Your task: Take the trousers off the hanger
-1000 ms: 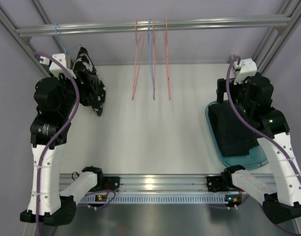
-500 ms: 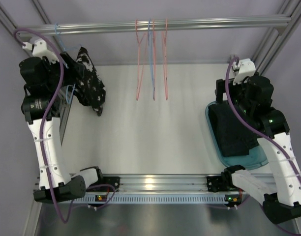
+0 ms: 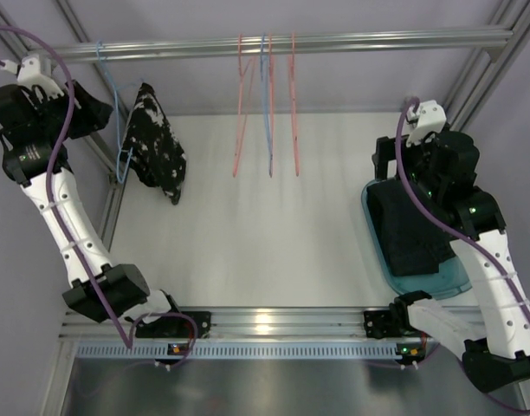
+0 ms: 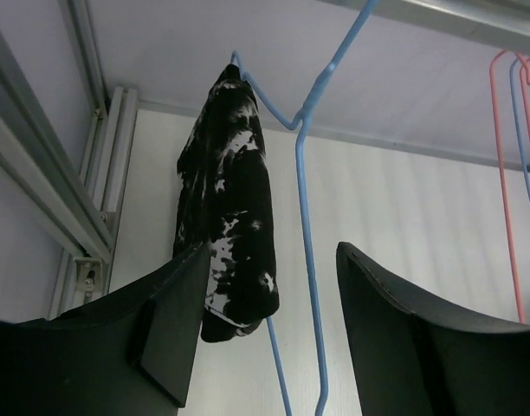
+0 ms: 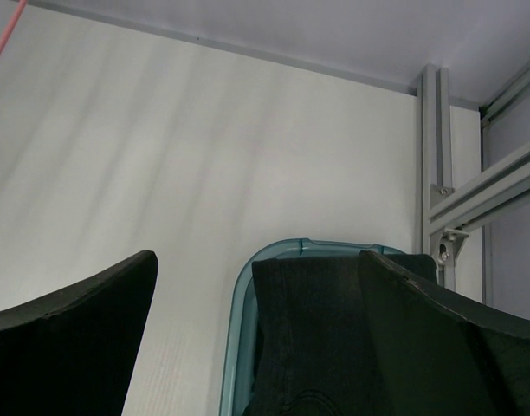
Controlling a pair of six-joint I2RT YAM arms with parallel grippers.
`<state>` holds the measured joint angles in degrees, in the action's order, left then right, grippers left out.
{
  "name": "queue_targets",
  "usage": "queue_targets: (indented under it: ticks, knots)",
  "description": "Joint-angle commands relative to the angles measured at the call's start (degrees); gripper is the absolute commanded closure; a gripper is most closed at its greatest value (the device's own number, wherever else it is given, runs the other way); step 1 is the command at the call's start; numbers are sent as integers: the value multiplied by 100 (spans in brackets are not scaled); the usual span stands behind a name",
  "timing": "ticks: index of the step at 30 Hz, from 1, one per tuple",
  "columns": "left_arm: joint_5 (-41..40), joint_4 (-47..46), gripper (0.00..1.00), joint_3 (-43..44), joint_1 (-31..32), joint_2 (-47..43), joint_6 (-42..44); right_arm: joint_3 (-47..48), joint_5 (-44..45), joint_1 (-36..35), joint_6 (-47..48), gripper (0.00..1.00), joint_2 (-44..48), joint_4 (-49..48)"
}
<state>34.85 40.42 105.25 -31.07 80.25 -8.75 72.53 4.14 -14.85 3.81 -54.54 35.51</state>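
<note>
Left gripper (image 4: pixel 272 256): drawn back from the printed trousers (image 3: pixel 157 147) to the frame's upper left corner.
Printed trousers: no longer part-hidden, now fully in sight, hanging free.

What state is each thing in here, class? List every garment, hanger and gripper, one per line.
printed trousers: hanging limp on the blue hanger, not yet removed.
blue hanger: hooked on the rail, loaded.
plain black trousers: lying in the teal tray, off any hanger.
middle hangers: hooked on the rail, bare.
left gripper: open, holding nothing.
right gripper: open, holding nothing, above the tray.
</note>
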Motion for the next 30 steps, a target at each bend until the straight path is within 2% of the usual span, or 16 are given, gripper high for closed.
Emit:
queue_targets:
  ticks: [1, 6, 12, 19, 27, 30]
  knots:
    - [593, -210, 34, 171, -31, 96, 576, -72, -142, 79, -4, 1, 49, -404]
    - [1032, -832, 35, -312, -39, 79, 586, -204, -168, 70, -4, 1, 137, -466]
    - [1050, -1730, 39, -891, 74, -44, 208, -275, -168, 70, 58, 0, 199, -509]
    - [-28, -2855, 42, -1516, 697, -71, -56, -389, -186, 79, 14, 1, 199, -606]
    - [-953, -2996, 49, -1200, 1191, 395, -241, -565, -80, 88, 40, 1, 321, -650]
    - [-1191, -2997, 58, -1130, 1323, 465, -267, -644, -63, 79, 40, 1, 357, -677]
